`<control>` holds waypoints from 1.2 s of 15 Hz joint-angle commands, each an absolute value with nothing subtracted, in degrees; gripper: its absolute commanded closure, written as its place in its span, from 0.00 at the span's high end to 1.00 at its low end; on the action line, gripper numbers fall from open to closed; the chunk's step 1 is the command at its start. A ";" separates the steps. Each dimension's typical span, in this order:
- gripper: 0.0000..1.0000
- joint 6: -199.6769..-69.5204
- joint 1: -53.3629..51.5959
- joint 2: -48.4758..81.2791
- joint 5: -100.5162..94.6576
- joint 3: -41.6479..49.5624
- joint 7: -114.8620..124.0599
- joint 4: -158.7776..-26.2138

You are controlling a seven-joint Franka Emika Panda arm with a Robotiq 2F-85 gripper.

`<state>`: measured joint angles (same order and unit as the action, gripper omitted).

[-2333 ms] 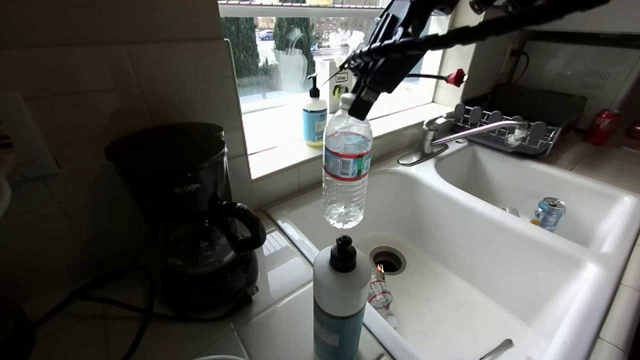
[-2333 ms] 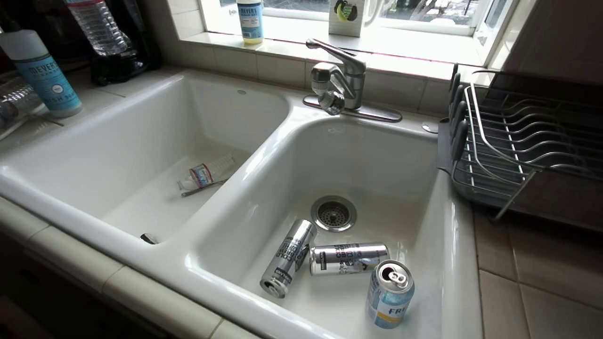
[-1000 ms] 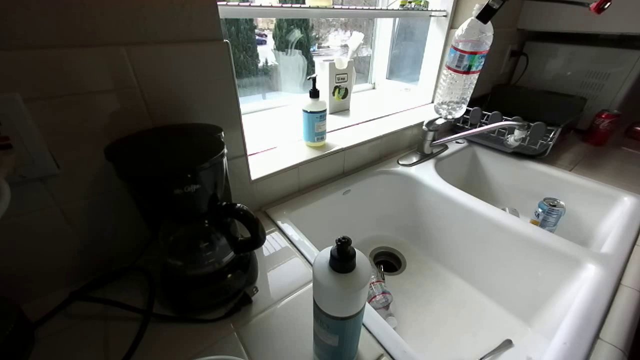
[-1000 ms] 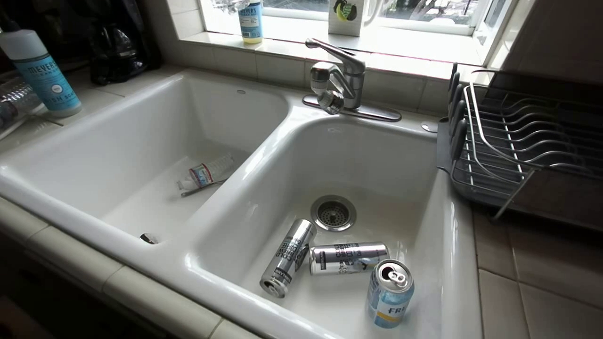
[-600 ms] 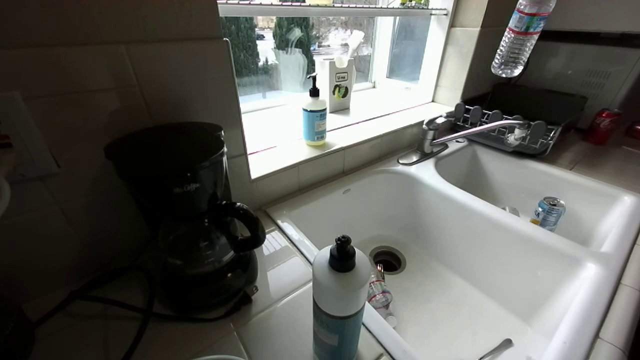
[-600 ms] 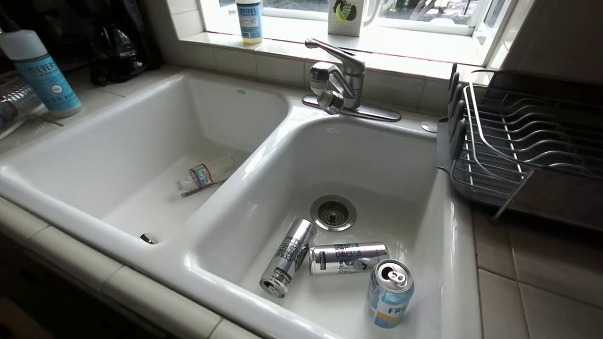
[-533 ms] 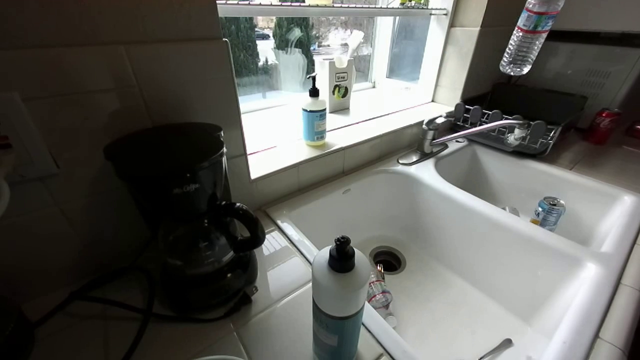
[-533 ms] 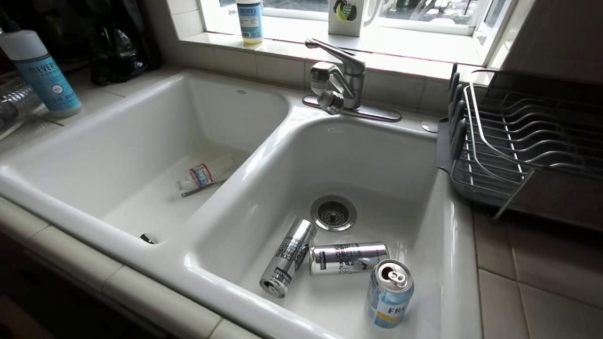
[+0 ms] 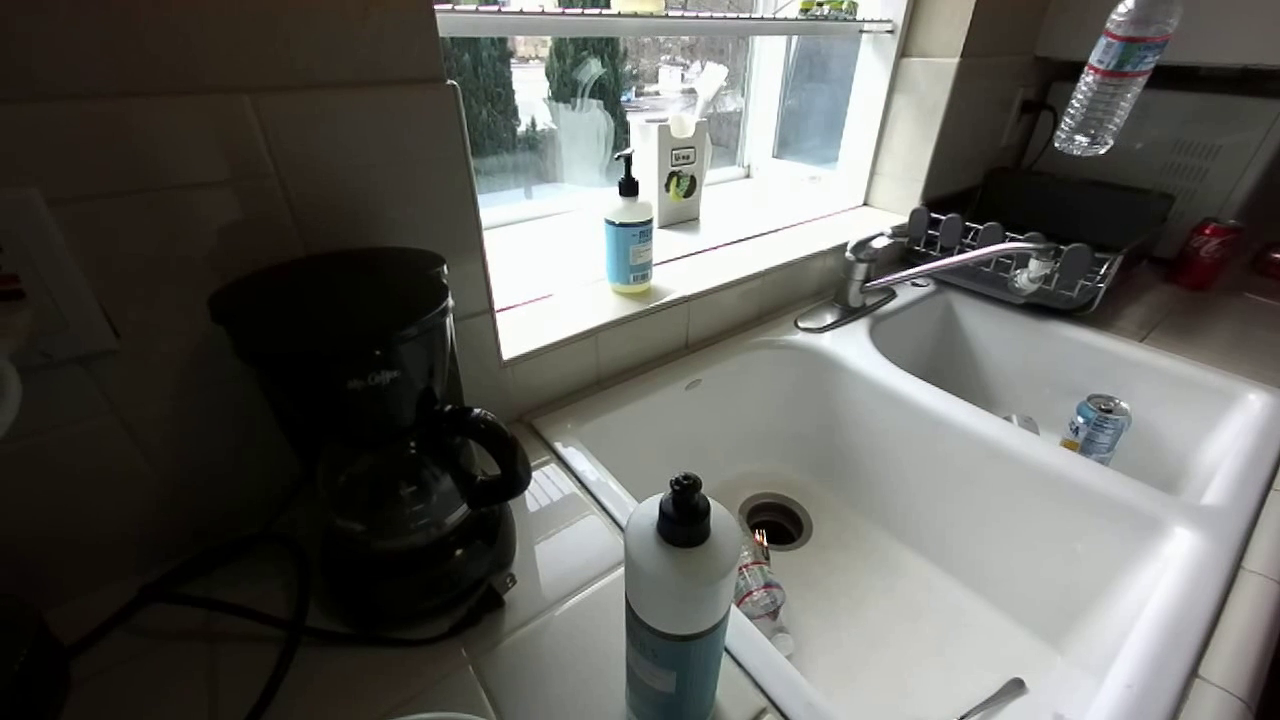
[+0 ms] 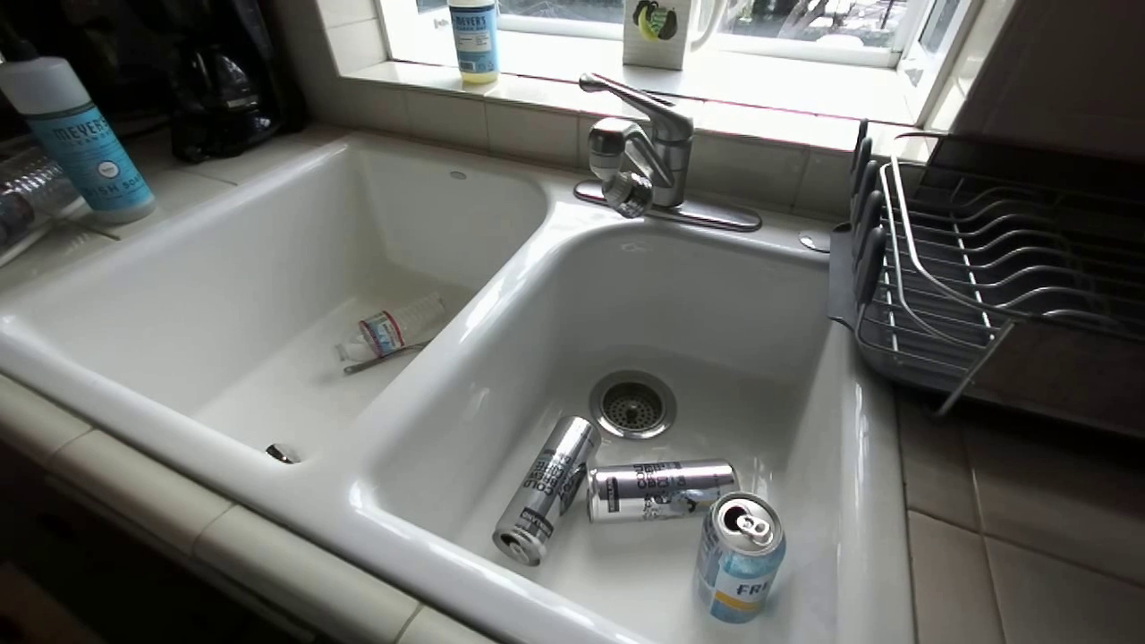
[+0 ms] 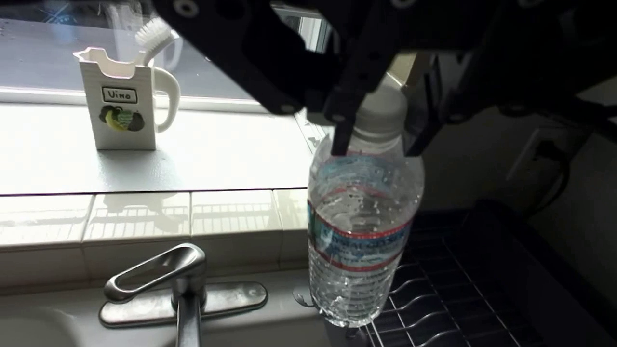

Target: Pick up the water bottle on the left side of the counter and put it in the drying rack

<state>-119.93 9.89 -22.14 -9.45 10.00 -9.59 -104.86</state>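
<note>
Bottle of clear ribbed plastic (image 11: 364,214), white-capped and banded with a red-edged label, is held in the air, slightly tilted, higher than the grey drying rack of metal wire (image 10: 993,284); whether straight above it cannot be told. Its capped neck is clamped in the black two-fingered gripper (image 11: 378,140). Beside the rack, the white double sink (image 10: 456,358) is seen. Slim silver cans (image 10: 541,496) and one pale-blue can (image 10: 741,563) are contained in the basin (image 10: 760,286) nearer the rack; in the farther basin (image 10: 268,233), another clear bottle (image 10: 385,333) is laid on its side.
</note>
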 commanded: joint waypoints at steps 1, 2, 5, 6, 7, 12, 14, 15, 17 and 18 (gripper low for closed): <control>0.08 -119.98 10.17 -20.50 -9.99 10.74 -9.02 -103.60; 0.08 -119.61 10.67 -19.49 -9.79 11.46 -8.82 -102.68; 0.08 -120.92 12.17 -15.01 -7.73 15.06 -7.95 -99.22; 0.08 -121.05 12.74 -13.60 -7.21 16.03 -7.51 -97.98; 0.08 -120.35 13.07 -11.63 -6.00 17.20 -7.35 -95.87; 0.08 -118.46 15.31 -4.77 -5.50 19.06 -4.57 -90.40; 0.08 -117.78 16.05 -2.44 -3.98 19.53 -4.17 -88.76; 0.08 -117.60 16.49 -1.16 -3.19 19.76 -3.86 -88.16; 0.08 -116.51 17.41 1.30 -0.37 20.23 -3.66 -86.71; 0.08 -115.71 17.90 2.11 1.08 20.37 -3.81 -86.15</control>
<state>-118.99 16.49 -1.67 -2.98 19.80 -4.38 -90.10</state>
